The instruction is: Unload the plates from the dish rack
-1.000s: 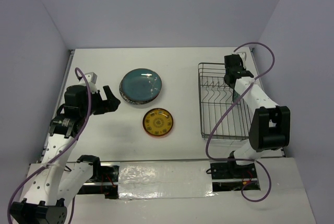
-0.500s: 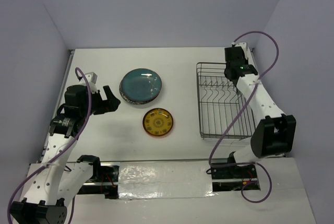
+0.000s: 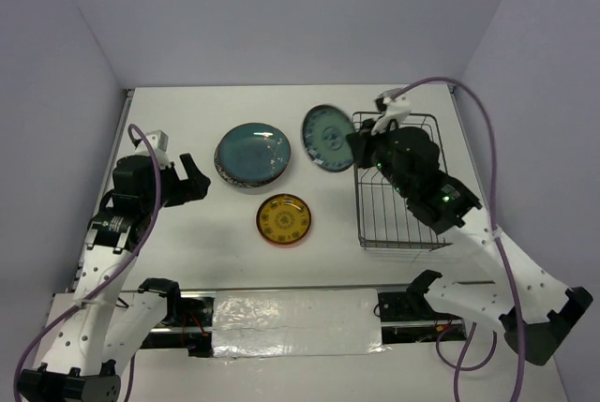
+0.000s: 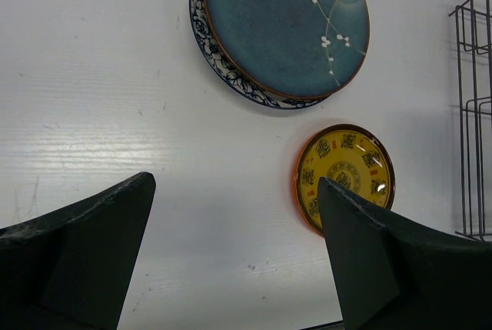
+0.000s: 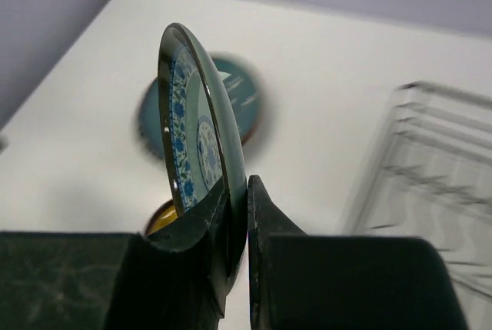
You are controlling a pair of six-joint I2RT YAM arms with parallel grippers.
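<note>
The right claw is clamped tight on the small teal plate, with one finger on each side of its rim. In the right wrist view the small teal plate stands up on its edge between the two black fingers, and you can see blue patterns on its face. From above, this plate is outside the dish rack, just beside the rack's far left corner, and between the rack and the pile of big plates. The dish rack is a grey wire basket that sits by the right edge of the desk. The pile is out on the left half of the desk, closer to the far edge than the near one. On top of it lies the dark teal plate, which has little white flowers on it in the left wrist view. A plate with a blue flower rim peeks out from under it. The orange plate lies flat by itself near the middle of the desk, just beside the pile on the side toward the near edge. The left claw is by the left edge of the desk, well apart from the pile. Its two fingers are spread wide apart and nothing is between them.
</note>
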